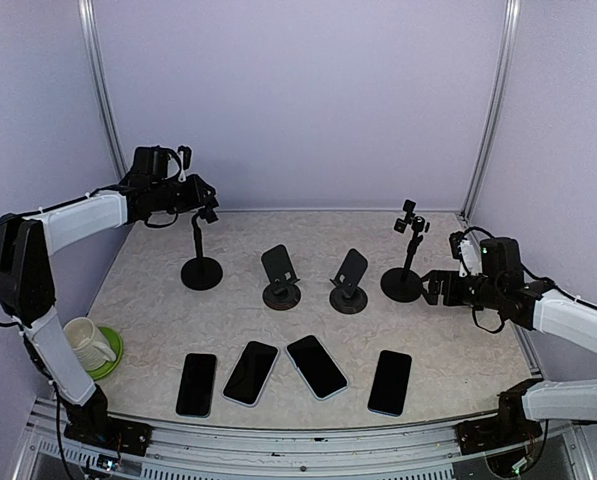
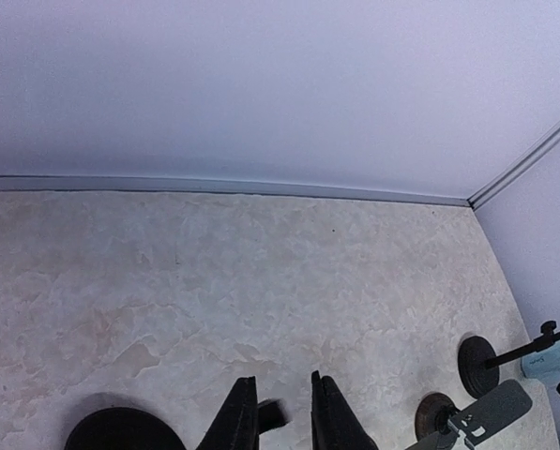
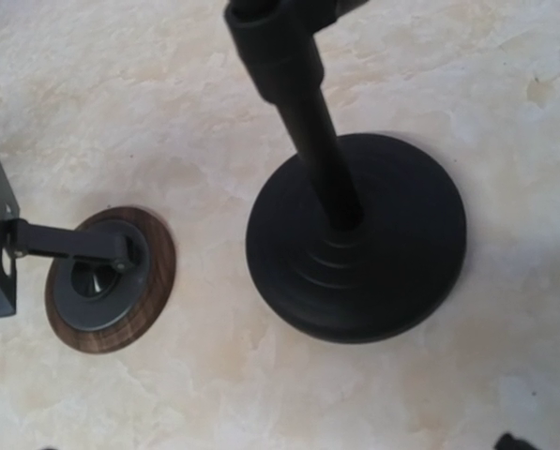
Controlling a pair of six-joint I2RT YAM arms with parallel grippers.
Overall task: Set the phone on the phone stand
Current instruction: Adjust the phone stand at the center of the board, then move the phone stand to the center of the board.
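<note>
left gripper (image 1: 206,207): upper left of the top view, at the head of the left pole stand (image 1: 201,272). its fingers (image 2: 237,422) stand narrow with a small dark piece between them; cannot tell whether it is pinched.
right gripper (image 1: 436,288): right of centre, low over the table (image 1: 158,330), just beside the base of the right pole stand (image 1: 402,284). spread wide, nothing between the jaws.
phones: four lie flat, dark faces up, in a row across the lower middle: left phone (image 1: 196,384), second phone (image 1: 251,372), third phone (image 1: 316,366), right phone (image 1: 389,382). the middle two are tilted.
stands: left plate stand (image 1: 281,275) and right plate stand (image 1: 349,280) sit in the centre between the two pole stands, behind the phones.
other things: a mug (image 1: 83,338) on a green saucer (image 1: 113,355), lower left, beside the left arm.
cut off: in the right wrist view the pole stand's head runs out of the top edge, and the plate stand's plate is clipped at the left edge. that gripper's own fingers barely show there.
</note>
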